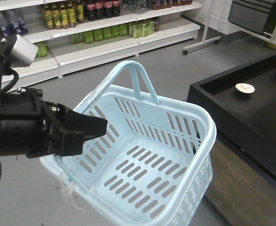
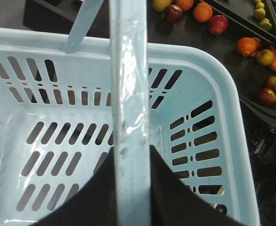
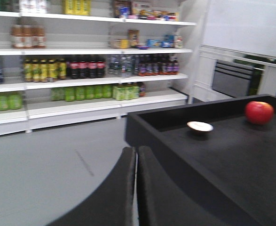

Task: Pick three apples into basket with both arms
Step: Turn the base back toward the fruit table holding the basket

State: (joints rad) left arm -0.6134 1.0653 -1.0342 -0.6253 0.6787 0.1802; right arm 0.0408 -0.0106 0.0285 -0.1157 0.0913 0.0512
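While your left gripper clamps the empty basket by its handle, your right gripper, jaws together on nothing, should next open over an apple on the right-hand table.

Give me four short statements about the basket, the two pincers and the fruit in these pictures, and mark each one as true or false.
1. The basket holds no fruit. True.
2. The left pincer is open and away from the basket. False: it is shut on a pale blue bar of the basket.
3. The right pincer holds an apple. False: its fingers are together, with nothing between them.
4. A red apple lies on the black table. True.
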